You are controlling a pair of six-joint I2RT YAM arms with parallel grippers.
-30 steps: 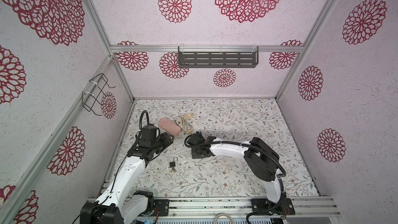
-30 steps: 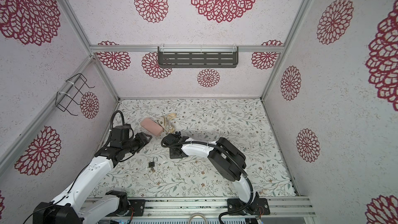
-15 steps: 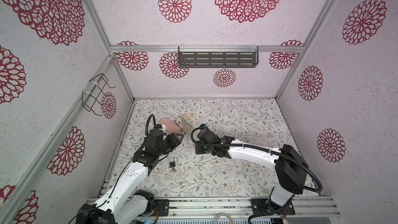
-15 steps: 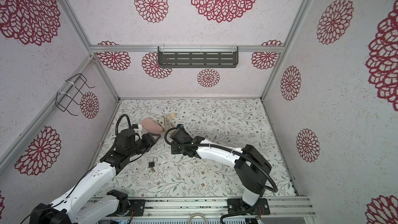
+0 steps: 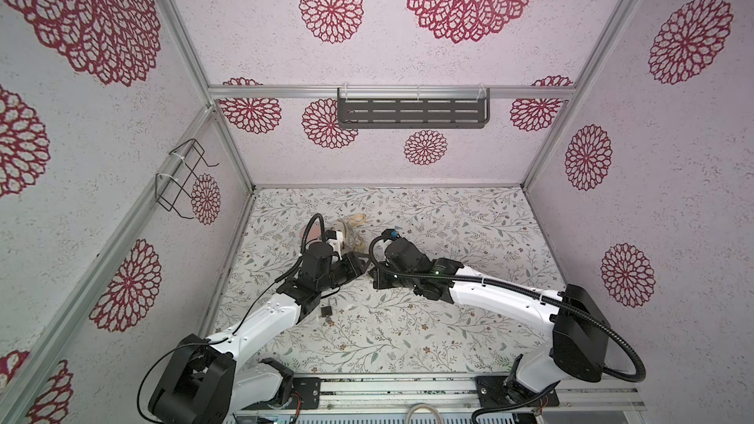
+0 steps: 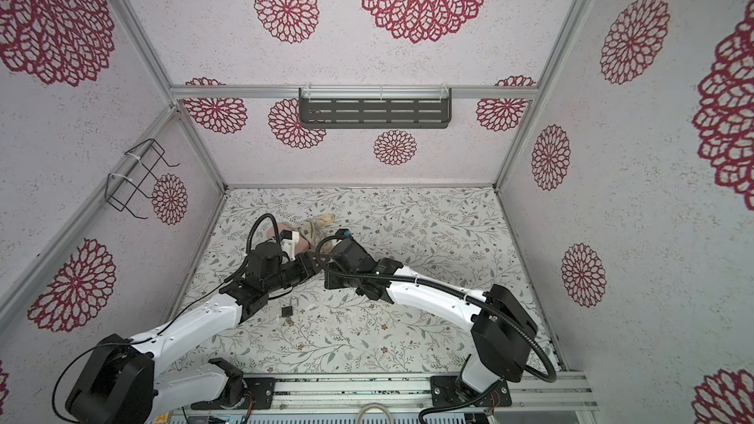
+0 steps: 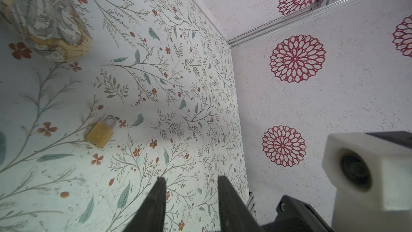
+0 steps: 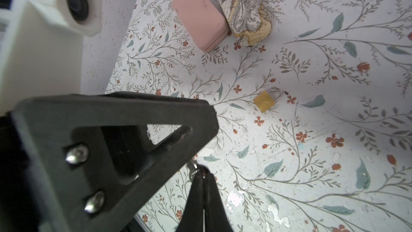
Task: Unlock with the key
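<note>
On floral tabletop, small brass padlock loose, 7 o'clock from right gripper (clenched on thin silver key); left gripper parted, empty. Risk: padlock skids at insertion.

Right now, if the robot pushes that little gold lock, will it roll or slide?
Probably slide: the padlock lies flat on its boxy body, so rolling seems unlikely. It looks like metal, so it is likely stiff and heavy for its size.
</note>
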